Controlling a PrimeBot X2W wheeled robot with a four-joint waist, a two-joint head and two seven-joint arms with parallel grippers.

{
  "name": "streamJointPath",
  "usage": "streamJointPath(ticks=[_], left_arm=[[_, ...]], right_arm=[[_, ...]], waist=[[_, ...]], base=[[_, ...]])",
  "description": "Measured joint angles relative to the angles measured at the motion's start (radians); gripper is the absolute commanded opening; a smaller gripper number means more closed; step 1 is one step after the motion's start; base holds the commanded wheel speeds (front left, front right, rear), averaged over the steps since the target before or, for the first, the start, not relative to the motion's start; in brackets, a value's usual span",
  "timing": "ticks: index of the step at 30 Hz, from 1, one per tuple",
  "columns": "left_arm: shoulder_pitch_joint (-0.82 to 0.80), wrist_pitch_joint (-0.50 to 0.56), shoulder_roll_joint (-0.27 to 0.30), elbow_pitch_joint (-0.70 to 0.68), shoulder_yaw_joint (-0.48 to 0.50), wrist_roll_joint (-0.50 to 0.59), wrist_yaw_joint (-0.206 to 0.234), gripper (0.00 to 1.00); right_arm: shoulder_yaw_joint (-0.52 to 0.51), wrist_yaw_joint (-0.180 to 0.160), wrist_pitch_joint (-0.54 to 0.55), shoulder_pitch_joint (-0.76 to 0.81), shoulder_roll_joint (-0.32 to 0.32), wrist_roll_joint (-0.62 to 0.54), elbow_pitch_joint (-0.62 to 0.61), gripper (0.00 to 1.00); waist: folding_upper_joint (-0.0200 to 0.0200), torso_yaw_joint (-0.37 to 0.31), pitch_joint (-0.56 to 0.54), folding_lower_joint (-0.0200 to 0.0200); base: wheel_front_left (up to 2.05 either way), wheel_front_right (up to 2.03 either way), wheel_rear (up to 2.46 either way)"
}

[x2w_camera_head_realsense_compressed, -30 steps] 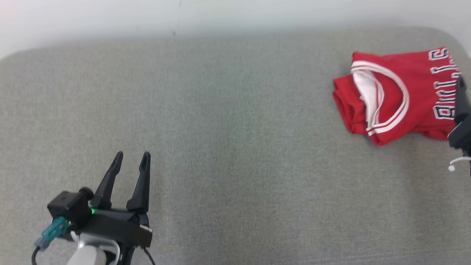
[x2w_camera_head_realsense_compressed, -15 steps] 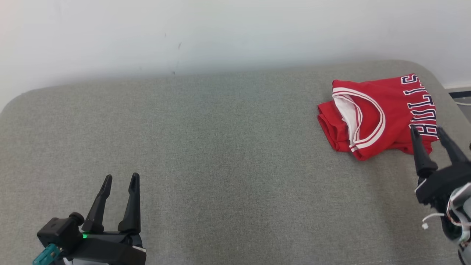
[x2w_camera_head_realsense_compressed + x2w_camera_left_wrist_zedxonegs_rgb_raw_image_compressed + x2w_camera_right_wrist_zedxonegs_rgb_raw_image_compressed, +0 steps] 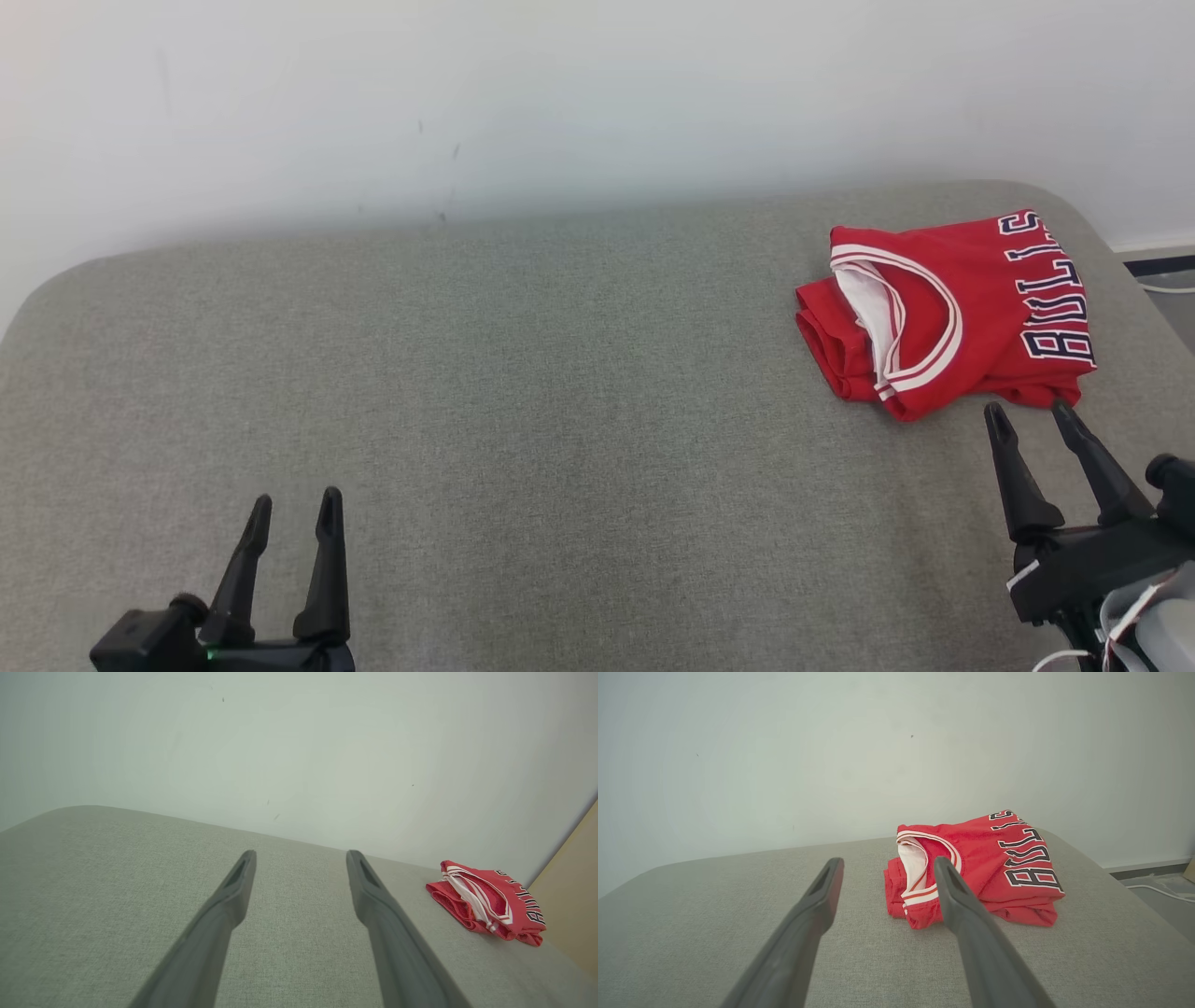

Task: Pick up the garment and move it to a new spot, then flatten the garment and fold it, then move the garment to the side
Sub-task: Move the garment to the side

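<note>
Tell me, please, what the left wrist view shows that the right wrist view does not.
Left wrist view: the left pincer, open, and a tan panel at the right edge. Right wrist view: the right pincer, open, the floor and a white cable on it. Both: the folded red jersey, the grey cushion under it, the pale wall behind.

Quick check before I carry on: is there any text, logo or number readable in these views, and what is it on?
"BULLS": dark letters edged in white, running sideways across the folded red jersey lying on the grey cushion. The final S is partly cut off at the jersey's edge.
I can read nothing else: no number, brand or label.
</note>
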Motion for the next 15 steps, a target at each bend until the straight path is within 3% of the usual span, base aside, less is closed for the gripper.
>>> streamJointPath(ticks=[15], left_arm=[[0.029,0.0,-0.005,-0.034,0.01,0.048,0.016,1.0]], right_arm=[[-0.216,0.0,0.0,0.141,0.091,-0.186,-0.13,1.0]], waist=[[0.0001,0.011,0.007,0.0001]], base=[[0.0,0.0,0.0]])
